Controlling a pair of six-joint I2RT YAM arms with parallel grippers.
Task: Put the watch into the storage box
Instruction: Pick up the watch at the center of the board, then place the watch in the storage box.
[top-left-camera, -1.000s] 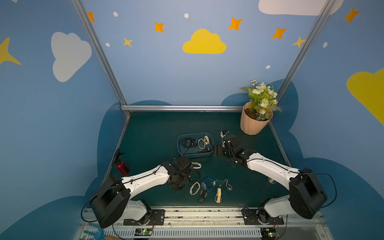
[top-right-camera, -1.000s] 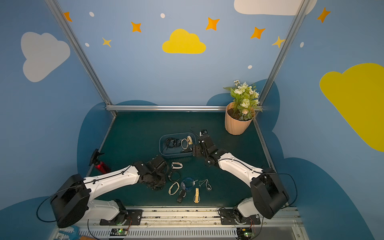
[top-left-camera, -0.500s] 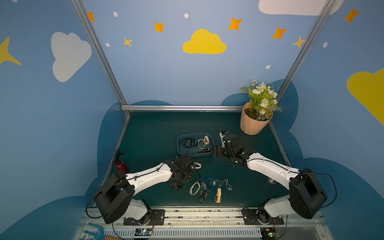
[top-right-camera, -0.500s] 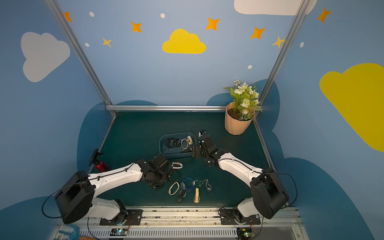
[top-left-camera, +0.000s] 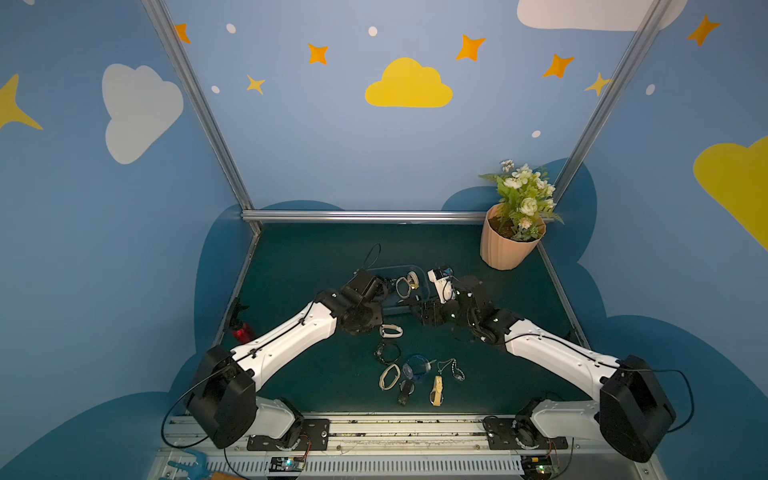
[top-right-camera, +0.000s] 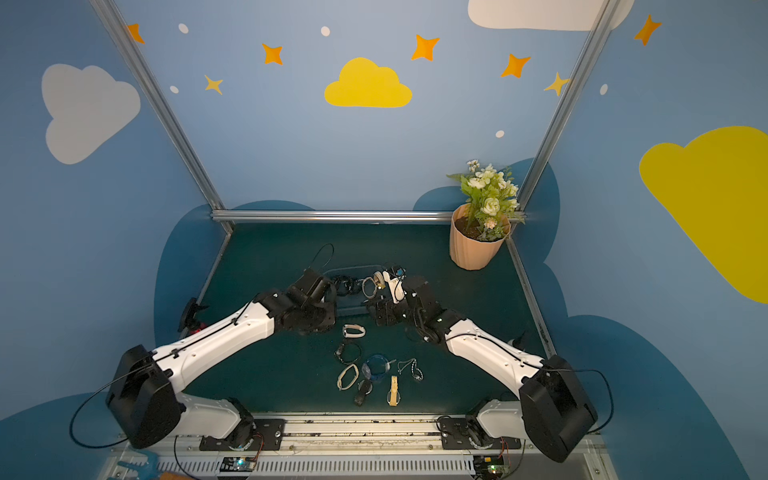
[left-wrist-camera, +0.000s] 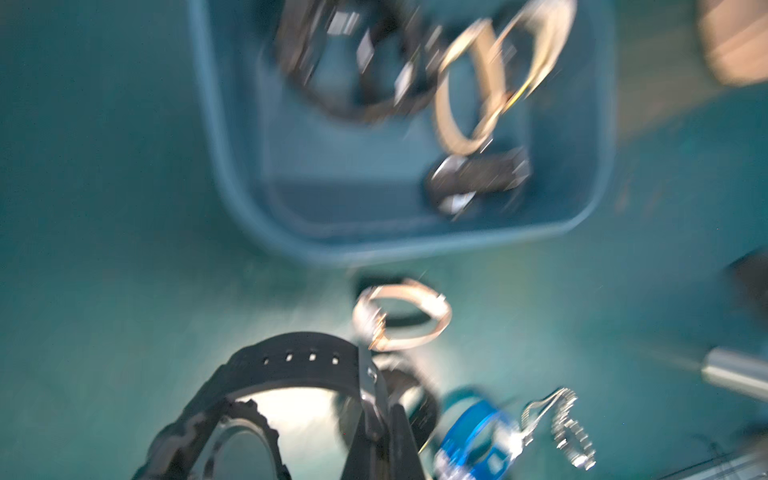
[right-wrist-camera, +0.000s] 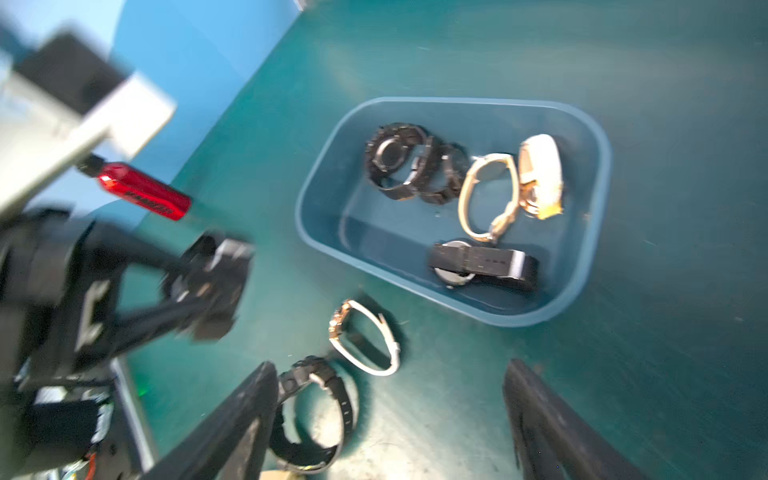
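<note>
L gripper (left-wrist-camera: 376, 399) clamped on black watch (left-wrist-camera: 291, 365) strap, prob off the table (top-left-camera: 311, 257), near storage box (right-wrist-camera: 457, 100). R gripper (right-wrist-camera: 390, 368) spread wide, empty.

A shallow blue-grey plastic storage box (top-right-camera: 351, 308) sits on the dark green bench (top-right-camera: 270, 257) between the white left arm (top-right-camera: 216, 345) and white right arm (top-right-camera: 486, 351). A white-strapped watch (top-right-camera: 354, 330) lies just in front; a ribbed peach flower pot (top-right-camera: 473, 251) stands back right.

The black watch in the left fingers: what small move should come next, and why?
Probably carry the black watch forward until it hangs above the storage box. The left fingers look closed on its strap, the box lies just ahead, and part of its floor is bare.
</note>
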